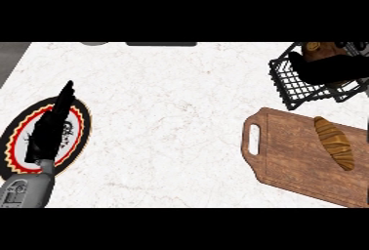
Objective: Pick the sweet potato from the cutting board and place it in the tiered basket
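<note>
My right hand [328, 71] comes in from the right edge and sits over the black wire tiered basket [292, 93] at the back right. Its fingers curl round a dark brown sweet potato [320, 49], which shows just above the hand inside the basket's frame; most of it is hidden. The wooden cutting board [288, 156] lies at the front right, with a brown striped croissant-like piece [334, 142] on its right half. At the left, my left hand [52, 129] is open with straight fingers pointing away.
A round plate [14, 141] with a red and yellow rim lies under the left hand. The board's handle slot [253, 139] faces the counter's middle. A dark strip [161, 43] runs along the back edge.
</note>
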